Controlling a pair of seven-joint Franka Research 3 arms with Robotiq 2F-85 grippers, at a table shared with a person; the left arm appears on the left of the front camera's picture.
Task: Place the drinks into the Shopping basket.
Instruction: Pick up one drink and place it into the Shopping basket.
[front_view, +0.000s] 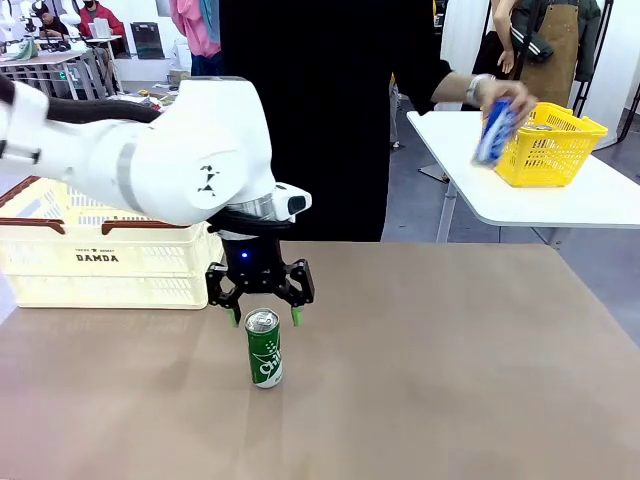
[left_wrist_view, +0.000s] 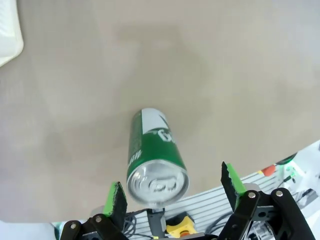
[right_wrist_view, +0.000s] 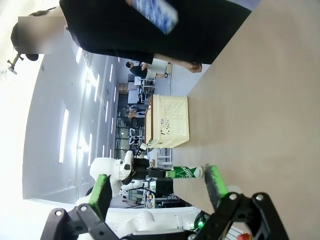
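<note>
The left arm (front_view: 170, 150) hides the Shopping basket's (front_view: 110, 275) right end, and the picture's edge cuts its left corner. Far right of the basket, the blue can (front_view: 493, 135) is motion-blurred — print unreadable.

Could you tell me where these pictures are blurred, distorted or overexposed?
Front view: the blue can in the person's hand is motion-blurred, the green can sharp. Left wrist view: the wide-angle lens swells the green can's top. Right wrist view: rolled sideways, its left side washed out white.
</note>
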